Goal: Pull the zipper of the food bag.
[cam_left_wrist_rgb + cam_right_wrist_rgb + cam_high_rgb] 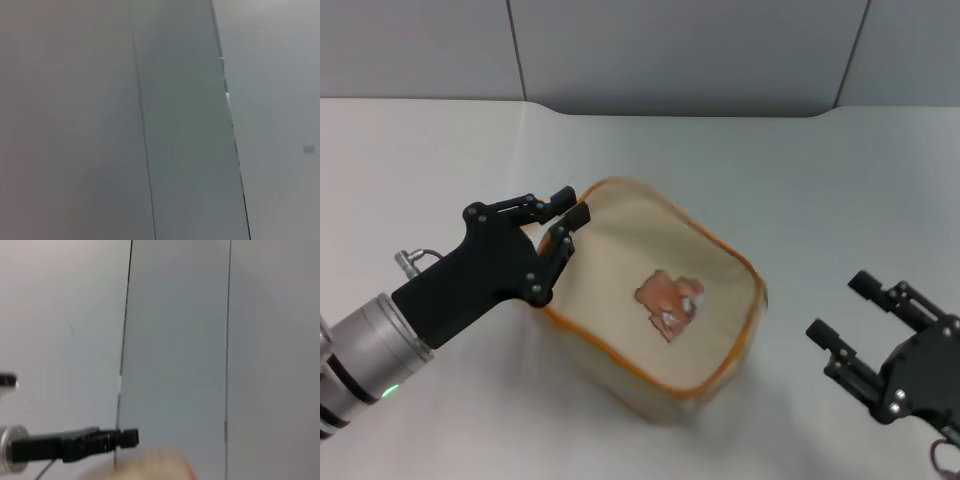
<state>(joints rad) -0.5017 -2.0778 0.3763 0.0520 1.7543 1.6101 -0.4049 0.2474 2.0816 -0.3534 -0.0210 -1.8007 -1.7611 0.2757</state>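
The food bag (660, 300) is a beige pouch with orange piping and a brown bear print, held tipped up over the middle of the white table. Its zipper (720, 250) runs as a thin orange line around the rim; the silver pull is hidden. My left gripper (568, 207) is at the bag's far left corner, its fingers closed together on the rim there. It also shows in the right wrist view (131, 437), above a blurred beige edge of the bag (150, 465). My right gripper (842, 308) is open and empty, to the right of the bag.
The white table (820, 180) ends at a grey panelled wall (670, 50) behind. The left wrist view shows only grey wall panels (175, 125).
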